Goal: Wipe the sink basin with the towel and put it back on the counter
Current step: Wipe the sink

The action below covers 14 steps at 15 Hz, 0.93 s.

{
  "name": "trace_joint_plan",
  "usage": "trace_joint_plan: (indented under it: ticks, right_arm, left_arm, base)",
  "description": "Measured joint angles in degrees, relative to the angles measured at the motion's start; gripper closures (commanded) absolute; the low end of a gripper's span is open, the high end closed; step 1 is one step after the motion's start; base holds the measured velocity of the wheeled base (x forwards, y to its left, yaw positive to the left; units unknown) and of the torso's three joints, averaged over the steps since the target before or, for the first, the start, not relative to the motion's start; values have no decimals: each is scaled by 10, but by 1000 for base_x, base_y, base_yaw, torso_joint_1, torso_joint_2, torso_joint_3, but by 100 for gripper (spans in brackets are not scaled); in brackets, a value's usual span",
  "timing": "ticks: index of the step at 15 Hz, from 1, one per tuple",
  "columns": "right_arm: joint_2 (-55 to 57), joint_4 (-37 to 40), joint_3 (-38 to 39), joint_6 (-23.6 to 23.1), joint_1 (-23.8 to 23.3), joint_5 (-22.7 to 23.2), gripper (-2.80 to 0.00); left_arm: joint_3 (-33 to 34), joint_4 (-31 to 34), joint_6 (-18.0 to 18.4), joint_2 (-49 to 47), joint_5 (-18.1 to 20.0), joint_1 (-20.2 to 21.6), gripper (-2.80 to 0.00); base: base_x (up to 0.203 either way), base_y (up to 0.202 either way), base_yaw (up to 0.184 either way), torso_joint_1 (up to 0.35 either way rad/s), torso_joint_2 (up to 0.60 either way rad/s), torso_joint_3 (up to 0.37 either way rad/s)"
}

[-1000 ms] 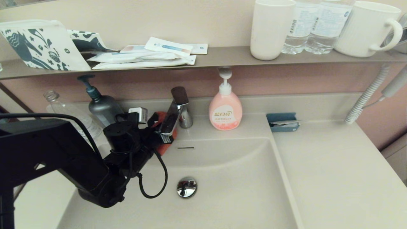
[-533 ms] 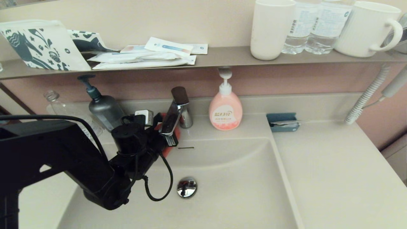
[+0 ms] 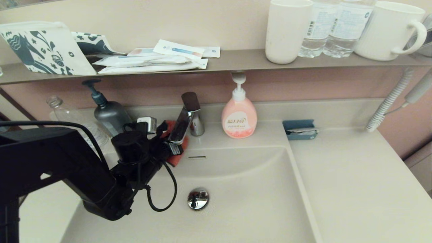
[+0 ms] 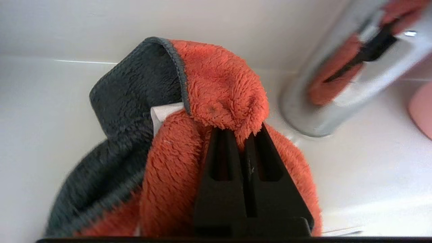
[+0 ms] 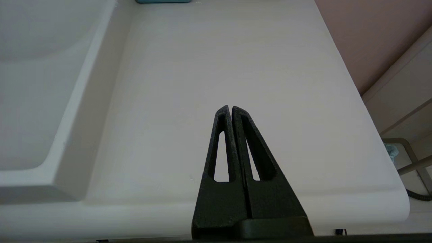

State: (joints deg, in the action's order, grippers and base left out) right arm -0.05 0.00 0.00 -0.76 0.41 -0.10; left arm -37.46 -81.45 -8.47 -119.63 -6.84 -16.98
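Since half a second ago the left gripper (image 3: 170, 143) has shifted slightly back toward the left edge of the counter, carrying the towel with it; the red patch that showed right of the faucet spout is now smaller. All other items are unchanged.

The left gripper (image 4: 241, 133) is clamped on the small orange-red terry towel with a dark grey edge trim (image 4: 216, 84). The two black fingers (image 4: 219, 162) stand nearly together, with a fold of the cloth pinched between their tips. In the head view the towel (image 3: 175, 158) sits at the rear rim of the large rectangular beige-cream sink basin (image 3: 243, 202), just left of the chrome faucet with a dark lever cap (image 3: 187, 118) and above the small overflow slot (image 3: 197, 157). Whether the cloth rests on the smooth beige-cream counter (image 3: 354, 182) or hangs clear of it cannot be determined. The round chrome drain plug (image 3: 198, 198) lies in the basin floor, well apart from the towel.

The right gripper (image 5: 230, 109) is parked above the right part of the counter (image 5: 209, 74), near its front edge, with its fingers pressed together and nothing between them.

A grey pump bottle (image 3: 109, 113) stands at the rear left of the counter, and a pink soap bottle with a white pump (image 3: 239, 116) stands right of the faucet. A blue tray (image 3: 299, 130) lies at the basin's rear right corner.
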Motion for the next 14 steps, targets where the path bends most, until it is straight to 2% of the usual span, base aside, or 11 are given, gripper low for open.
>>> trace_joint_plan:
  ticks: [8, 14]
  right_arm:
    - [0, 0, 0, 0, 0, 0, 0]
    - [0, 0, 0, 0, 0, 0, 0]
  left_arm:
    - [26, -4, 1, 15, 32, 53, 0]
    - [93, -17, 1, 53, 50, 97, 0]
  base:
    - [0, 0, 0, 0, 0, 0]
    - [0, 0, 0, 0, 0, 0]
